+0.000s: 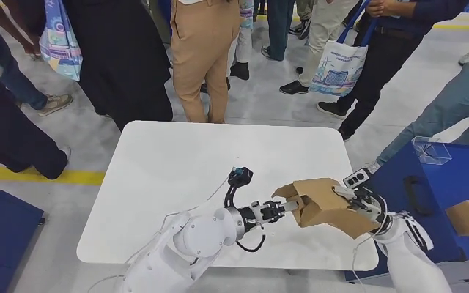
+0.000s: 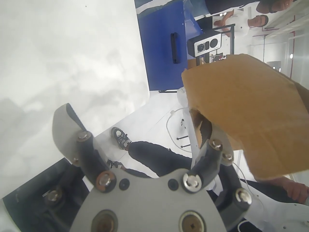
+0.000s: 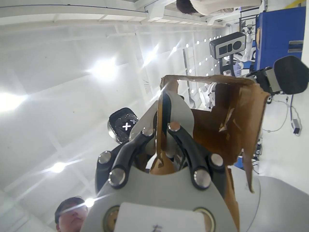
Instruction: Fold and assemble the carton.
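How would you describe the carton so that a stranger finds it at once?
Start at the white table, at the corner by the robot's right arm. The carton is held up there, the right claw shut on one wall. No other thing over the table is brown cardboard with loose flaps.

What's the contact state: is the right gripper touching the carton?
Touching. Right wrist view: the right gripper is shut on a carton panel, with cardboard pinched between both fingers.

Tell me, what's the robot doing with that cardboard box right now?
Right gripper shut on carton, held aloft. Left gripper open, one finger at its flap. Nothing blocking.
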Robot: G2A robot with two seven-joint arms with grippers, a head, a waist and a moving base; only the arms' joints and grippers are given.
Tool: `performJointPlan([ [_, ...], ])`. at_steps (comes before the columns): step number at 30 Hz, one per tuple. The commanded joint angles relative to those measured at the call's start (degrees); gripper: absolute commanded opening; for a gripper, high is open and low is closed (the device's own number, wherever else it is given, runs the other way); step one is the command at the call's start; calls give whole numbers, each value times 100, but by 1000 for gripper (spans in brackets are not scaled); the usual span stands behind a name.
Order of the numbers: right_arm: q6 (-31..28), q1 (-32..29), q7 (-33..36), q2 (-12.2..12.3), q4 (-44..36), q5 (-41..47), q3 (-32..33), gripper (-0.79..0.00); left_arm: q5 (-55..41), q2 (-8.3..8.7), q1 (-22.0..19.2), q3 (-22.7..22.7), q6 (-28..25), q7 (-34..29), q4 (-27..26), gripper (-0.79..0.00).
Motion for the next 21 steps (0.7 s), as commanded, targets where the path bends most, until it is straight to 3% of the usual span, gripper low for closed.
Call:
performJointPlan([
  [1, -234, 33, -56, -7, 59, -65, 9, -785, -42, 9, 58, -101, -26, 80, -76, 0],
  [10, -1055, 183, -223, -36, 326, -609, -86, -785, -232, 122, 608, -748, -129, 245, -860, 0],
  [15, -1278, 157, -142, -51, 285, -888, -242, -785, 7, 130, 618, -586, -128, 159, -958, 0],
  [21, -1308, 97, -25, -54, 210, -886, -263, -785, 135, 74, 399, -359, 81, 218, -646, 0],
])
